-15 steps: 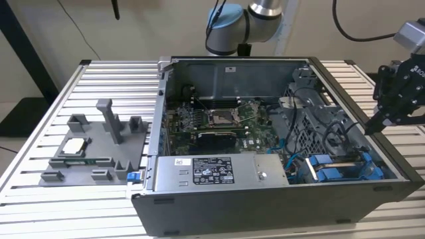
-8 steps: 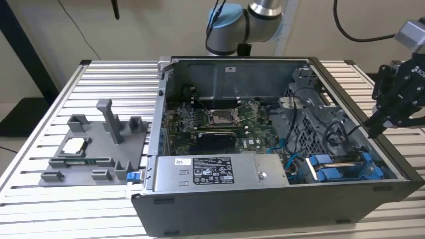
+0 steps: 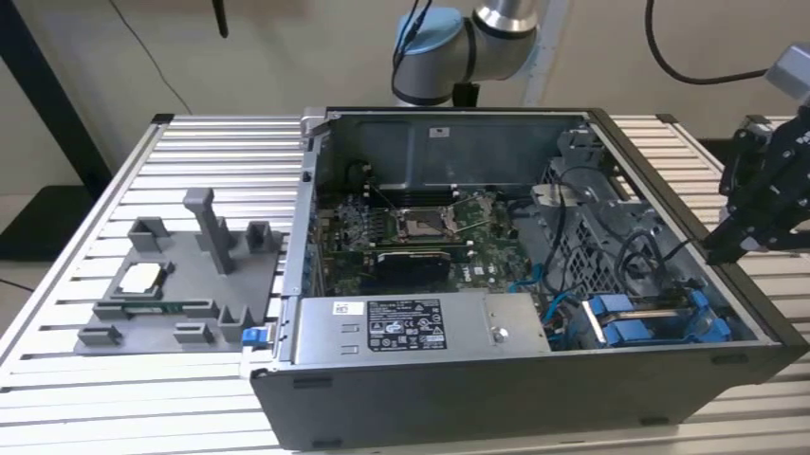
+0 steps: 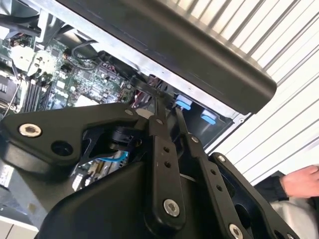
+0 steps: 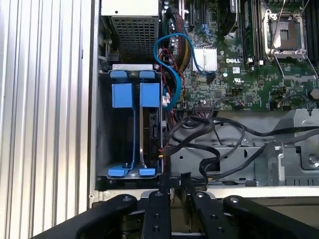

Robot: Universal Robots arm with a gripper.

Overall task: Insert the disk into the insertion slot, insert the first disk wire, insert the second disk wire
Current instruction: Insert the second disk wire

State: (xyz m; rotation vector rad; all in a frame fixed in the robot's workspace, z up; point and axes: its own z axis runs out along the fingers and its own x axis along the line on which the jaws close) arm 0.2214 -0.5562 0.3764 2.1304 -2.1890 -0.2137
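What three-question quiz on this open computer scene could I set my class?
1. True or false: the grey parts tray lies at the exterior view's left of the computer case.
2. The drive carriers in the case are: A red, B blue, C green.
3. In the exterior view, on which side of the case is the gripper?
Key: 1 true; 2 B; 3 the exterior view's right.

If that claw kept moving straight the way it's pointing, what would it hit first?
Likely the bundle of black cables just beside the disk in its bay: the gripper points into the open case there, though depth is unclear.
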